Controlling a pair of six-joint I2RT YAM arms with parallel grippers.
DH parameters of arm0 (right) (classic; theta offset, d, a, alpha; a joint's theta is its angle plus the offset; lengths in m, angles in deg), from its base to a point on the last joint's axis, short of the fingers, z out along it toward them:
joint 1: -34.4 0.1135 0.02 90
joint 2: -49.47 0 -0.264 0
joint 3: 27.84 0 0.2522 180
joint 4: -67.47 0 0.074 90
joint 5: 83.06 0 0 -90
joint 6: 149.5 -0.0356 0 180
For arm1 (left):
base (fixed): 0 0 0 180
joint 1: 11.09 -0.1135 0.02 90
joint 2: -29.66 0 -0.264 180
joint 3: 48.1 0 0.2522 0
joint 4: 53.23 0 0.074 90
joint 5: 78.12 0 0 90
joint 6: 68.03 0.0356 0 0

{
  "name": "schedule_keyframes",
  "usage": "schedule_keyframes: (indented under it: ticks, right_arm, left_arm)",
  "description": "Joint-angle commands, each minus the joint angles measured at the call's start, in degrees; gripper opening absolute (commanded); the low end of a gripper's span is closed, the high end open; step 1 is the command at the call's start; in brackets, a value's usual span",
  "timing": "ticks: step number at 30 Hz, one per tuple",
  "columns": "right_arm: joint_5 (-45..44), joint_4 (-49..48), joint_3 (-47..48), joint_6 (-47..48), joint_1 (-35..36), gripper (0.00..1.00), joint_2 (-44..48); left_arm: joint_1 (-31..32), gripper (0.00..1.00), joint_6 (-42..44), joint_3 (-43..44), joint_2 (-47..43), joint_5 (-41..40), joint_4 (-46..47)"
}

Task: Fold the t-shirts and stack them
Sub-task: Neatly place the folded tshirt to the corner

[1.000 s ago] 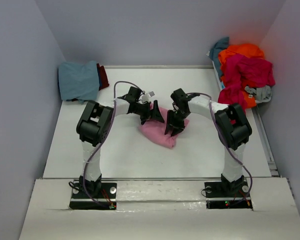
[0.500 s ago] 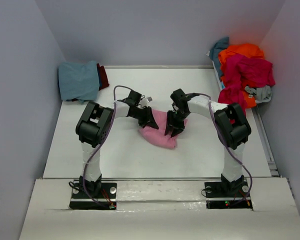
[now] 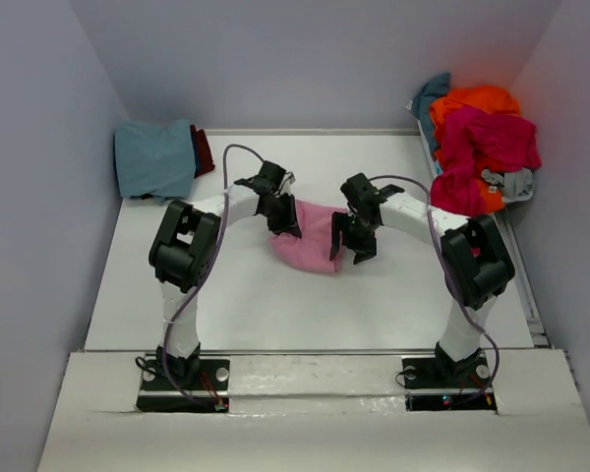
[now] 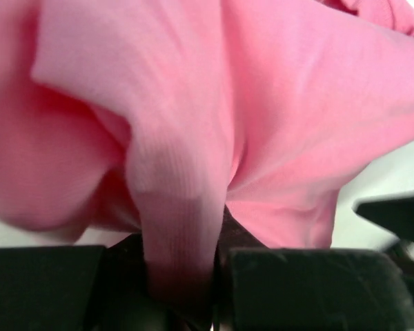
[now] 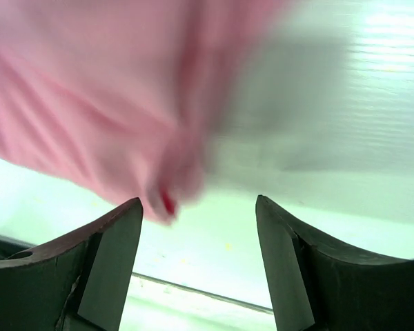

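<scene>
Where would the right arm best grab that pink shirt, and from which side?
Probably its right edge, approached from the right. The left end effector pinches a fold on the left side of the pink shirt, leaving the opposite edge free. That edge bunches just ahead of the open right end effector, narrow enough to close on.

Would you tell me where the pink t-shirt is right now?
In the top view, the pink t-shirt is at the middle of the table, pinched by the left gripper, with the open right gripper at its right edge.
</scene>
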Motion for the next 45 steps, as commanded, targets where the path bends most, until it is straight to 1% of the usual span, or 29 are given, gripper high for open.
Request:
schedule_keyframes:
  ticks: [1,2,4,10,15,19,20,21,23,26,29,32,35,42,45]
  right_arm:
    - [-6.73,0.22,-2.03,0.38,-0.23,0.73,5.79]
    - [-7.09,0.57,-2.11,0.12,-0.23,0.73,7.19]
    - [-7.70,0.84,-2.55,0.03,-0.23,0.73,8.34]
    - [-8.06,1.46,-3.87,-0.06,-0.23,0.73,9.58]
    - [-7.18,0.84,-5.98,0.38,-0.23,0.73,8.87]
    - [-7.18,0.84,-6.77,1.52,-0.23,0.73,8.70]
    - [-7.18,0.75,-6.95,1.70,-0.23,0.73,8.35]
    - [-7.09,0.67,-7.12,2.05,-0.23,0.73,8.17]
    - [-7.01,0.66,-7.13,2.23,-0.23,0.73,7.82]
    - [-6.74,0.66,-6.95,2.49,-0.23,0.72,7.29]
    - [-6.65,0.75,-6.95,2.67,-0.23,0.72,7.03]
    - [-6.30,0.84,-7.12,2.75,-0.23,0.72,6.42]
    - [-6.04,0.75,-7.39,2.93,-0.23,0.72,5.89]
    - [-5.69,0.93,-7.13,3.11,-0.23,0.72,3.95]
    - [-5.60,1.45,-6.43,3.19,-0.23,0.72,2.73]
  left_arm:
    - [-1.14,0.06,3.65,8.94,-1.42,-16.06,-7.15]
    - [-1.14,0.06,3.83,11.65,-1.77,-18.68,-8.81]
    - [-1.76,0.06,4.01,13.61,-2.29,-19.76,-9.53]
    - [-2.99,0.06,3.92,20.63,-5.28,-27.32,-12.43]
    - [-6.68,0.06,2.34,27.05,-5.81,-32.68,-14.46]
    - [-9.22,0.06,2.69,32.76,-3.89,-34.79,-16.56]
    - [-9.23,0.06,2.77,35.82,-3.36,-36.10,-17.26]
    - [-10.62,0.05,2.86,37.15,-3.00,-36.72,-18.05]
    - [-11.16,0.06,3.56,41.02,-1.95,-38.21,-18.59]
    - [-14.15,0.06,4.27,44.71,-0.11,-38.84,-19.37]
    - [-16.86,0.06,5.32,51.91,2.35,-38.66,-20.69]
    - [-20.02,0.06,5.33,56.48,4.90,-36.65,-21.40]
    - [-22.14,0.06,5.15,58.44,6.76,-35.50,-21.75]
    - [-26.62,0.06,5.50,59.05,9.04,-35.94,-17.10]
    - [-27.95,0.06,5.59,62.82,10.79,-35.67,-15.69]
